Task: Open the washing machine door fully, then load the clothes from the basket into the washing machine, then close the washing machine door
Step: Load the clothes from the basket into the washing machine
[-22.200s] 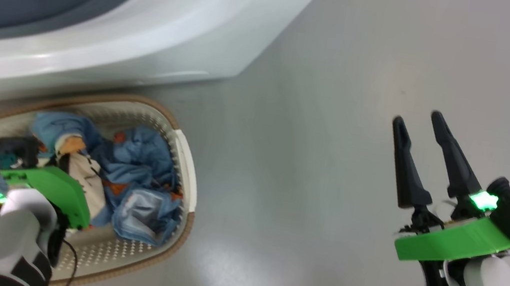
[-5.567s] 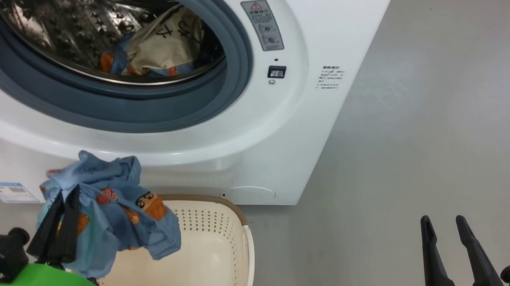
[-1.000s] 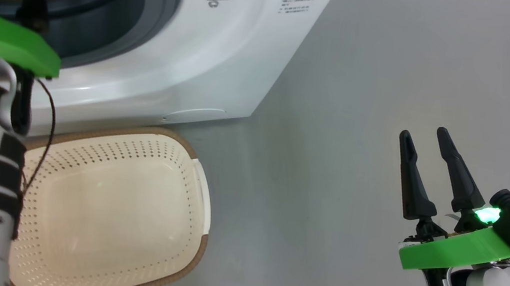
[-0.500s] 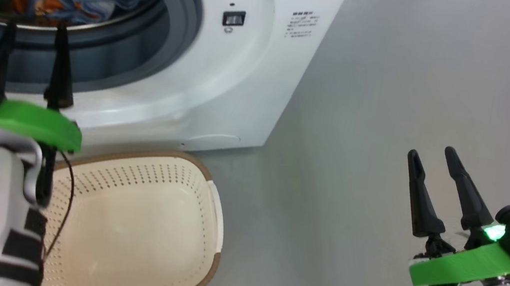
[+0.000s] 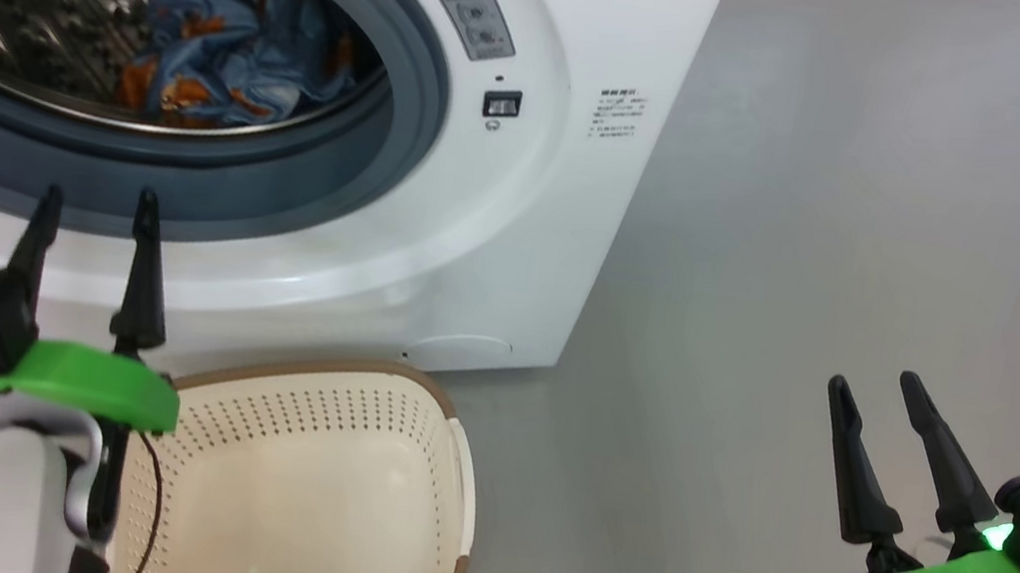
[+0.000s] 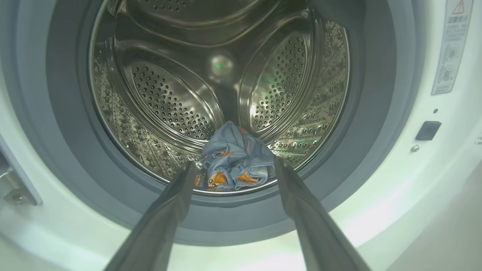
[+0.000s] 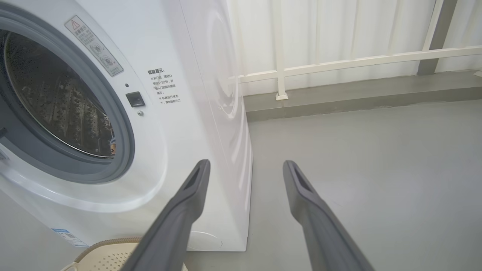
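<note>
The washing machine stands with its round opening uncovered; the washing machine door is out of view. Light-blue clothes with orange-brown bears lie low in the steel drum, and the left wrist view shows the clothes just past the fingertips. My left gripper is open and holds nothing, in front of the machine below the opening; its wrist camera looks into the drum past the gripper. The cream basket on the floor holds nothing. My right gripper hangs open over the floor to the right.
Grey rubber gasket rings the opening. Bare grey floor stretches right of the machine. Seen from the right wrist, the right gripper points past the machine's corner toward a white railing and a low kerb behind.
My left gripper has risen from the basket to just below the opening and opened. The head camera has tilted up, showing more of the drum. The right arm has risen a little.
</note>
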Robot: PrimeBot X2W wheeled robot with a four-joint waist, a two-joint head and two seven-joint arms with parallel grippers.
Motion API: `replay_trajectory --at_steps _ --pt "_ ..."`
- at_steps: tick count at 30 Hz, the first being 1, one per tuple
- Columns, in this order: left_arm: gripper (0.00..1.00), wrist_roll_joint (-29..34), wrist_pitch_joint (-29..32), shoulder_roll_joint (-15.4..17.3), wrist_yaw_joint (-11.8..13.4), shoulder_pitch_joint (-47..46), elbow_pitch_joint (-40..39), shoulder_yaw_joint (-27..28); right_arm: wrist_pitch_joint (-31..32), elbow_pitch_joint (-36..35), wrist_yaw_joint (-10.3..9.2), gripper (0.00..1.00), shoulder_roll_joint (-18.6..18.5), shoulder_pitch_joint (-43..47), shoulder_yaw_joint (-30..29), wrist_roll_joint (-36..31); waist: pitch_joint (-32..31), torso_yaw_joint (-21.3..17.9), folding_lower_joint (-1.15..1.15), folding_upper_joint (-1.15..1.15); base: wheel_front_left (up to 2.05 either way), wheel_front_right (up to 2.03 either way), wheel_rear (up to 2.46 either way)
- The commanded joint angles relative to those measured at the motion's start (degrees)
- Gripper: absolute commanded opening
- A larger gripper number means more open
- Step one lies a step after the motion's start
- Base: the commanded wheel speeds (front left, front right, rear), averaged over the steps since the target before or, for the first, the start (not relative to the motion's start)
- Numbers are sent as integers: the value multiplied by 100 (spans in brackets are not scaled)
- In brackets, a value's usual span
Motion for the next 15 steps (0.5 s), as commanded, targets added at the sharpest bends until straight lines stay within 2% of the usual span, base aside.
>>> replay_trajectory --at_steps 1,15 --pt "100 98 -36 129 -18 130 -221 155 -46 -107 26 100 -147 105 68 -50 -175 101 1 0 0 0 0" --pt "100 97 -36 56 -83 1268 -885 278 -46 -79 26 100 -223 514 -24 -50 -676 279 1 0 0 0 0"
